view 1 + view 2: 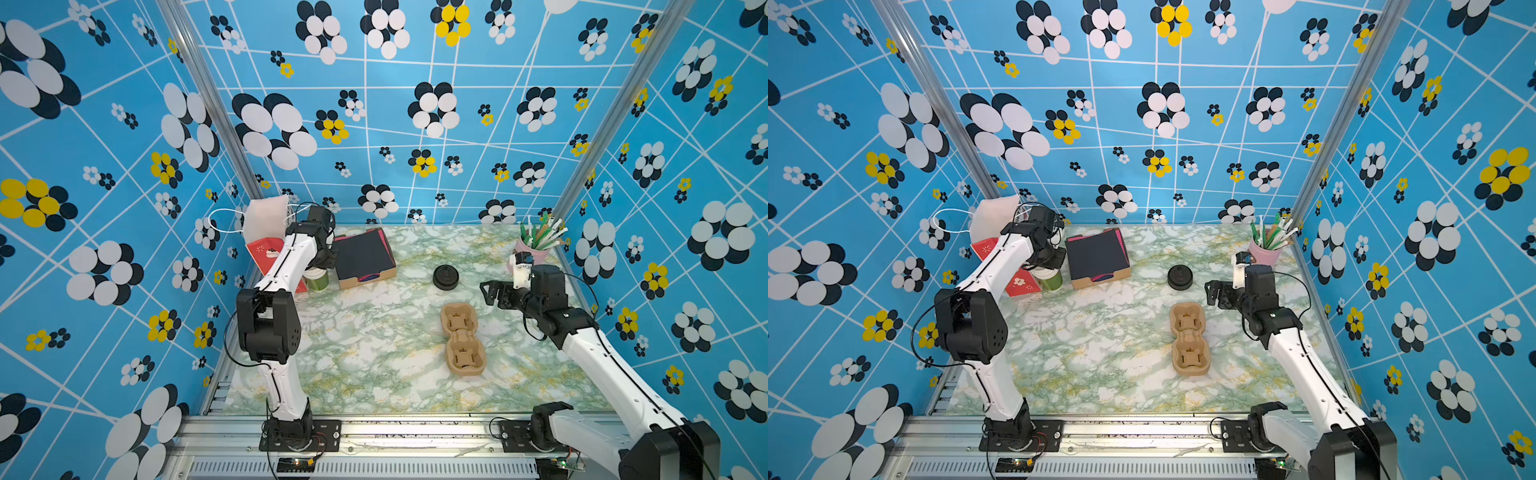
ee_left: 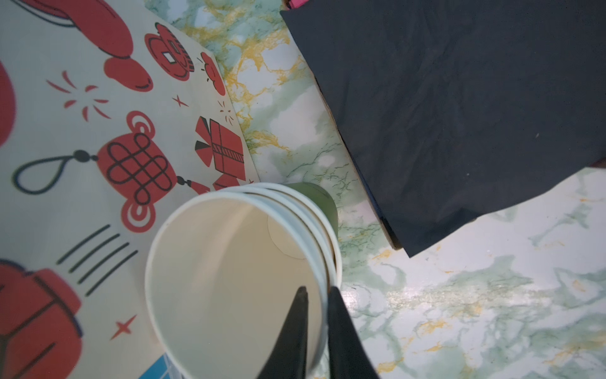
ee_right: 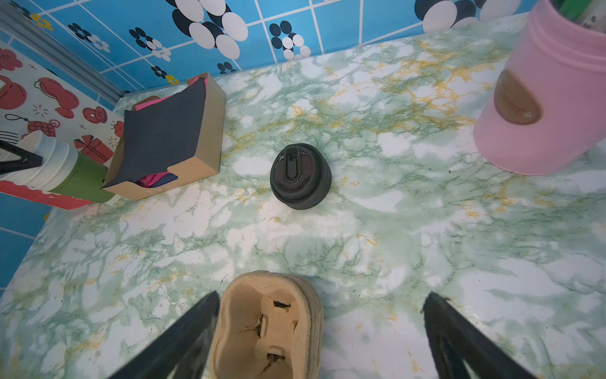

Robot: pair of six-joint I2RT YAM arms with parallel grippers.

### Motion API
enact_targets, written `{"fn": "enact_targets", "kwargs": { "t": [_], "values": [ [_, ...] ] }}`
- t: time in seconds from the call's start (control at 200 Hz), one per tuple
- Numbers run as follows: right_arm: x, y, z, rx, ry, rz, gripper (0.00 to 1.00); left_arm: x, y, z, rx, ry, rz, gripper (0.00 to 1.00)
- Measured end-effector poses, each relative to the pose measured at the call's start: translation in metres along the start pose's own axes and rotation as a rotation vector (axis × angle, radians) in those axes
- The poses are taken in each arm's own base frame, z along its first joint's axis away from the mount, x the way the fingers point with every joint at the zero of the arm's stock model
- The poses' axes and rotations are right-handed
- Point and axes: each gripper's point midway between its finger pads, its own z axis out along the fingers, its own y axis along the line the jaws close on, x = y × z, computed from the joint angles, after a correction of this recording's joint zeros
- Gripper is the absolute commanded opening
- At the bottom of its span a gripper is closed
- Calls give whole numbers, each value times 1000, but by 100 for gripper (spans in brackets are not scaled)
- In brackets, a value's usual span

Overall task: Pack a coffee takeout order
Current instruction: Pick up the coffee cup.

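Desk [image 1: 374,386]: green-veined marble | black napkin [image 1: 363,255]: laid atop cardboard box [image 1: 370,282], back left | carrier [image 1: 463,338]: set mid-desk | white cup [image 2: 229,279]: topmost of stack nested in green cup [image 2: 314,197], rim clenched by left claw [image 2: 317,290] | black lid [image 1: 445,277]: centre, well apart from the cup | right claw [image 3: 321,295]: released, near carrier.

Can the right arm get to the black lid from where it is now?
Probably yes: the right end effector is open, and the black lid sits alone on bare table ahead; nothing stands between them.
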Motion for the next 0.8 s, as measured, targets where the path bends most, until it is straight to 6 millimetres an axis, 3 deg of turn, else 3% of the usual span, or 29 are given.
{"fn": "enact_targets", "kwargs": {
  "t": [0.11,0.47,0.8],
  "values": [
    [1,1,1,-2,6,-1,99,-1,0,-2,1,-3,-4,0],
    [6,0,7,1,27,0,99,1,1,-10,1,3,-22,0],
    [8,2,8,-3,34,-3,99,-16,10,-55,-11,-79,-34,0]
  ]
}}
